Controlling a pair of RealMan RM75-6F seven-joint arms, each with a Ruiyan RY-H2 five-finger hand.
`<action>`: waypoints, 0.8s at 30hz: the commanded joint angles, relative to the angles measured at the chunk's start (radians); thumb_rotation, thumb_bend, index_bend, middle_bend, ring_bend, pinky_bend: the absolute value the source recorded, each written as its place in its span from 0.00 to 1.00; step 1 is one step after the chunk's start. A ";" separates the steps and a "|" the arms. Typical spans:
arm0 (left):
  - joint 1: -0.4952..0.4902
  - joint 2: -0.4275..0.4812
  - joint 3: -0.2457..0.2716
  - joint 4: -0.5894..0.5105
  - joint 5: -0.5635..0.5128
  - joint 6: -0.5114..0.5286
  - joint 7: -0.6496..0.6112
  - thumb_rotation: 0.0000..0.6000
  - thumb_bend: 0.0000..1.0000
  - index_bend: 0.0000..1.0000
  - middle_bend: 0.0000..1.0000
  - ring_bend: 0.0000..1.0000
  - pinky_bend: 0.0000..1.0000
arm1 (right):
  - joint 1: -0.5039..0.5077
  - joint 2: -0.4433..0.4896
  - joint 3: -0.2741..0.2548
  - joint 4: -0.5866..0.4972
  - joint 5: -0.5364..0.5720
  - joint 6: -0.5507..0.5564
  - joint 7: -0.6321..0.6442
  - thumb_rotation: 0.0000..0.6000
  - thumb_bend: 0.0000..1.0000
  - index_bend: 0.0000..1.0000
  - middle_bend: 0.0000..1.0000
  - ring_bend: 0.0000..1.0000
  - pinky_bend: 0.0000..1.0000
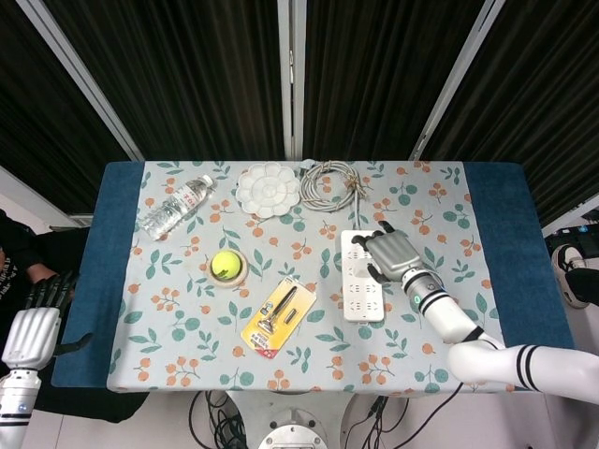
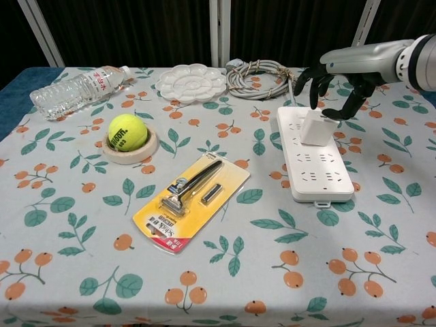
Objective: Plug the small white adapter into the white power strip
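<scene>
Your right hand (image 2: 338,87) hovers just above the far end of the white power strip (image 2: 313,163), fingers spread and holding nothing. The small white adapter (image 2: 313,127) stands upright on the strip's far end, just below those fingers and apart from them. Your left hand (image 1: 30,327) hangs beside the desk (image 1: 496,201), off its left edge, fingers loosely apart and empty. A packaged razor (image 2: 193,198) lies left of the strip; a tennis ball (image 2: 127,131) sits farther left.
</scene>
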 commanded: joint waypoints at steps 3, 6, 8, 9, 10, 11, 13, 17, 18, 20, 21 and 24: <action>-0.002 0.004 -0.001 -0.009 0.002 0.003 0.008 1.00 0.13 0.01 0.00 0.00 0.00 | -0.081 0.084 0.043 -0.096 -0.107 0.060 0.144 1.00 0.42 0.21 0.33 0.20 0.00; -0.002 0.004 -0.002 -0.015 0.004 0.005 0.013 1.00 0.13 0.01 0.00 0.00 0.00 | -0.137 0.089 0.086 -0.108 -0.197 0.073 0.314 1.00 0.42 0.34 0.40 0.25 0.01; -0.002 0.005 -0.001 -0.019 0.005 0.006 0.016 1.00 0.13 0.01 0.00 0.00 0.00 | -0.182 0.071 0.125 -0.093 -0.273 0.076 0.495 1.00 0.42 0.44 0.45 0.31 0.11; -0.002 0.006 -0.001 -0.021 0.006 0.008 0.018 1.00 0.13 0.01 0.00 0.00 0.00 | -0.200 0.057 0.140 -0.079 -0.305 0.078 0.577 1.00 0.42 0.51 0.49 0.36 0.21; -0.001 0.007 -0.002 -0.024 0.006 0.010 0.020 1.00 0.13 0.01 0.00 0.00 0.00 | -0.222 0.035 0.158 -0.057 -0.345 0.079 0.689 1.00 0.42 0.59 0.55 0.42 0.34; 0.000 0.008 -0.001 -0.026 0.006 0.012 0.022 1.00 0.13 0.01 0.00 0.00 0.00 | -0.241 0.010 0.174 -0.030 -0.378 0.083 0.799 1.00 0.42 0.63 0.58 0.46 0.41; 0.002 0.008 -0.001 -0.029 0.005 0.016 0.026 1.00 0.13 0.01 0.00 0.00 0.00 | -0.264 -0.027 0.193 0.009 -0.428 0.085 0.958 1.00 0.42 0.74 0.67 0.58 0.55; 0.003 0.012 0.000 -0.039 0.003 0.014 0.033 1.00 0.13 0.01 0.00 0.00 0.00 | -0.292 -0.088 0.221 0.074 -0.504 0.067 1.281 1.00 0.46 0.91 0.80 0.79 0.77; 0.003 0.013 0.000 -0.042 0.004 0.015 0.035 1.00 0.13 0.01 0.00 0.00 0.00 | -0.293 -0.098 0.223 0.090 -0.521 0.049 1.356 1.00 0.49 0.94 0.84 0.85 0.82; 0.003 0.014 0.000 -0.045 0.003 0.015 0.038 1.00 0.13 0.01 0.00 0.00 0.00 | -0.290 -0.113 0.228 0.114 -0.536 0.022 1.452 1.00 0.55 0.99 0.89 0.92 0.90; 0.003 0.014 0.000 -0.047 0.003 0.015 0.040 1.00 0.13 0.01 0.00 0.00 0.00 | -0.287 -0.123 0.232 0.128 -0.539 0.002 1.509 1.00 0.59 1.00 0.92 0.96 0.94; 0.002 0.014 0.000 -0.051 0.002 0.012 0.043 1.00 0.13 0.01 0.00 0.00 0.00 | -0.276 -0.142 0.245 0.155 -0.539 -0.055 1.642 1.00 0.64 1.00 0.97 1.00 1.00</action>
